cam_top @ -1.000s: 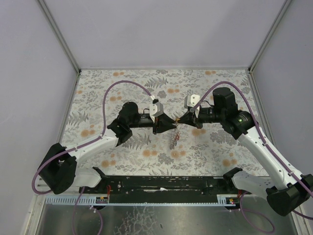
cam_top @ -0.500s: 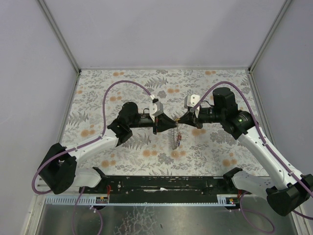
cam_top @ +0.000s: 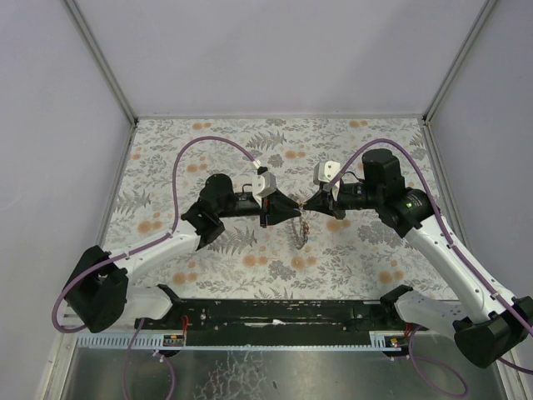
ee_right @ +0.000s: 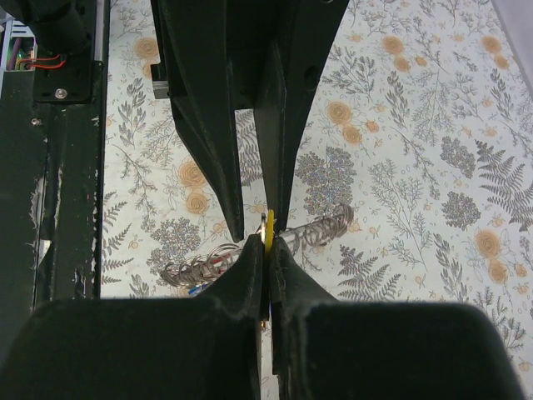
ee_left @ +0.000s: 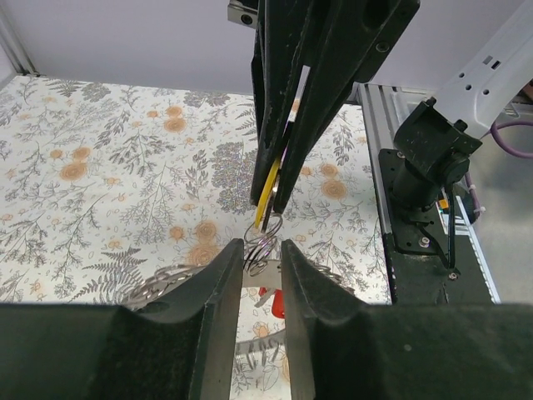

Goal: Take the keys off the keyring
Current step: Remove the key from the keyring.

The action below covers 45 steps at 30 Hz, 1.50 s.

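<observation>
**Grippers.** The right gripper [ee_right: 267,242] enters from 3 o'clock in the overhead view. Its jaws are closed flat on the small yellow plastic head of one key, the yellow key [ee_right: 268,227], pinched at the very fingertips. The left gripper [ee_left: 256,254] enters from 9 o'clock with its jaws narrowly parted. The loops of the grey, coiled-wire metal keyring [ee_left: 263,237] stand in that gap. Whether the pads actually bear on the wire cannot be told from either wrist view.

**Position.** The two grippers meet tip to tip above the middle of the floral-print cloth [cam_top: 208,142] that covers the table. The keyring hangs clear of the cloth at 6 o'clock of the meeting point, its coils drawn out to both sides of the yellow key. A red-headed key [ee_left: 271,302] dangles beneath the keyring, directly below the left gripper.

**Progress.** Early. No key lies loose on the cloth, and the yellow key is judged to be threaded on the coil, so no removal is complete.

**Step in hand, by judgement.** Working the yellow key along the spread coil toward its free end.

**Left to do.** Free that key, then the red-headed key and any others bunched under the keyring.
</observation>
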### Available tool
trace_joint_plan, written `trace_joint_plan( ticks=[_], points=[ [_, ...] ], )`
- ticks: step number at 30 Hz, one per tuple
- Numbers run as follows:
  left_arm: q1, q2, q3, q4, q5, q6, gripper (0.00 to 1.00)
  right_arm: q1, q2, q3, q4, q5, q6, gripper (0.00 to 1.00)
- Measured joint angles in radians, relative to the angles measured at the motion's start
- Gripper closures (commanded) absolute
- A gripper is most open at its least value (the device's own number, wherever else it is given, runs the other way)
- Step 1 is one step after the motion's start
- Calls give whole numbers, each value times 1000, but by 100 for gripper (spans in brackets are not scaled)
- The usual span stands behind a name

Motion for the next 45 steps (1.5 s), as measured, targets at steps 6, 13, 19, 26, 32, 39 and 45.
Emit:
trace_joint_plan(
  ticks=[6,13,19,26,32,39,45],
  points=[
    [0,0,0,3,9,0,78,0,4,0,0,-1,0,100],
    [0,1,0,-6,12,5,78,0,5,0,0,-4,0,100],
    [0,1,0,-31,12,16,79,0,5,0,0,-4,0,100],
    [0,1,0,-39,12,16,88,0,5,0,-3,-4,0,100],
    [0,1,0,-40,13,16,95,0,5,0,-3,-4,0,100],
    [0,1,0,-37,17,10,100,0,5,0,-2,-3,-1,100],
    [-2,-19,-36,2,-32,-26,100,0,5,0,-3,22,-8,100]
  ],
)
